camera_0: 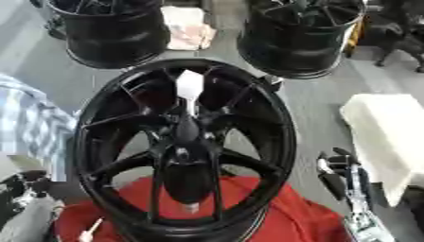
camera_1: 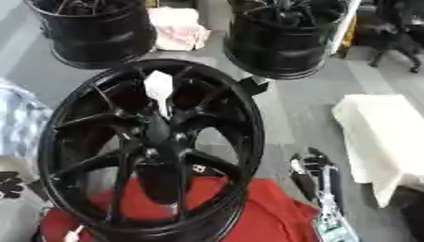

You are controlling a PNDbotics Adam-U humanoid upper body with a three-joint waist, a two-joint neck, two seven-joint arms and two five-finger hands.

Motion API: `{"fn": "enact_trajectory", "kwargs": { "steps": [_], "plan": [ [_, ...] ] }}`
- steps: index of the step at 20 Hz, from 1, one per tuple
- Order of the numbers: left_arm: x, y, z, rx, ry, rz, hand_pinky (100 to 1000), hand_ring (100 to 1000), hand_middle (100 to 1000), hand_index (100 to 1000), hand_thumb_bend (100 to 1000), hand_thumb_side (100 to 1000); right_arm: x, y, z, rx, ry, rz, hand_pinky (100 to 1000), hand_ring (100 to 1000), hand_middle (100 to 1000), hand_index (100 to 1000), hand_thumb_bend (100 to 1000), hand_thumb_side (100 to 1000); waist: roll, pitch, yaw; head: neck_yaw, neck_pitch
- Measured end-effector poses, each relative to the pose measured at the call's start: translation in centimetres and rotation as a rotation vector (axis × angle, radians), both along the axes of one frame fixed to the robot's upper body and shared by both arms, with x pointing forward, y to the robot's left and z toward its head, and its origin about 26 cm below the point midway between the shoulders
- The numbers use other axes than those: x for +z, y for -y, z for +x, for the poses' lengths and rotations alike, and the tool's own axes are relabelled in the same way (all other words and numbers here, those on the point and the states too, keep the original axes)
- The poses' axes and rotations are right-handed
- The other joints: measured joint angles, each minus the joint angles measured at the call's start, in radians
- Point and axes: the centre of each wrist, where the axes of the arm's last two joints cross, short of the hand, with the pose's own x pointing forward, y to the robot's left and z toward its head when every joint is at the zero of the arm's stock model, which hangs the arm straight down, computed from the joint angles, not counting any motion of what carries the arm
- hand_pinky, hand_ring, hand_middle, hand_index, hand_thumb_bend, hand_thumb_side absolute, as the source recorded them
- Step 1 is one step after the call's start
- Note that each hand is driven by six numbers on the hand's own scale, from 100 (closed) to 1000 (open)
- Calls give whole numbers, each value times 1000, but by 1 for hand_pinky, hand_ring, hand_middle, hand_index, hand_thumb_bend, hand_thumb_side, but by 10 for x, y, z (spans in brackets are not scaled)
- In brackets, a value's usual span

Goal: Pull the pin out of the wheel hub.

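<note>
Upright, white pin (camera_0: 189, 90) stands in the black wheel (camera_0: 184, 146) hub, wide end far; right hand (camera_0: 338, 171) low right, fingers relaxed, apart.

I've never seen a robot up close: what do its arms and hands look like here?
Only parts show. The right hand, at the lower right, has slim black fingers with pale silvery edging, on a silver and white metal forearm. The left hand, at the lower left edge, looks black with dark, rounded fingers; little more can be made out.
</note>
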Motion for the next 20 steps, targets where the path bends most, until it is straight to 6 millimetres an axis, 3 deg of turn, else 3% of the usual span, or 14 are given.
{"fn": "enact_trajectory", "kwargs": {
  "steps": [4,7,9,10,11,12,15,18,19,20],
  "plan": [
    [-2,-1,-2,3,-7,0,691,671,638,764,495,520,30,27,14,-62,69,-49,731,689,653,857,153,519,-7,-3,-2,3,0],
    [-2,-1,-3,3,-9,4,690,671,638,764,498,520,87,53,41,-86,186,-151,738,695,663,865,140,514,-12,-8,-2,7,0],
    [-1,-1,-3,1,-9,7,690,671,638,764,498,520,136,65,58,-72,269,-227,744,700,670,870,136,511,-15,-9,1,9,1],
    [-1,-1,-3,1,-9,8,690,671,638,764,499,520,162,68,65,-55,306,-266,749,705,669,874,406,849,-17,-9,4,9,1],
    [0,-1,-3,0,-10,9,690,671,638,764,501,520,186,69,71,-29,339,-304,755,710,685,881,217,587,-19,-9,5,9,4],
    [-1,-1,-3,-1,-13,9,690,671,638,764,500,520,209,68,75,10,363,-345,757,713,689,883,140,508,-21,-9,6,9,7],
    [-1,-2,-4,-2,-16,12,690,671,638,764,501,520,272,54,84,176,396,-464,769,740,719,905,156,509,-26,-13,11,8,10],
    [0,-2,-4,-6,-21,17,690,671,638,764,501,520,316,25,89,402,358,-561,781,760,745,914,164,515,-31,-16,12,5,14],
    [0,-2,-4,-7,-22,18,690,671,638,764,501,518,327,13,91,485,330,-588,790,780,767,920,246,519,-32,-18,13,4,16],
    [0,-2,-4,-8,-23,18,690,671,638,764,502,519,336,2,93,559,301,-615,793,785,773,922,172,516,-33,-19,14,4,17]
  ]
}}
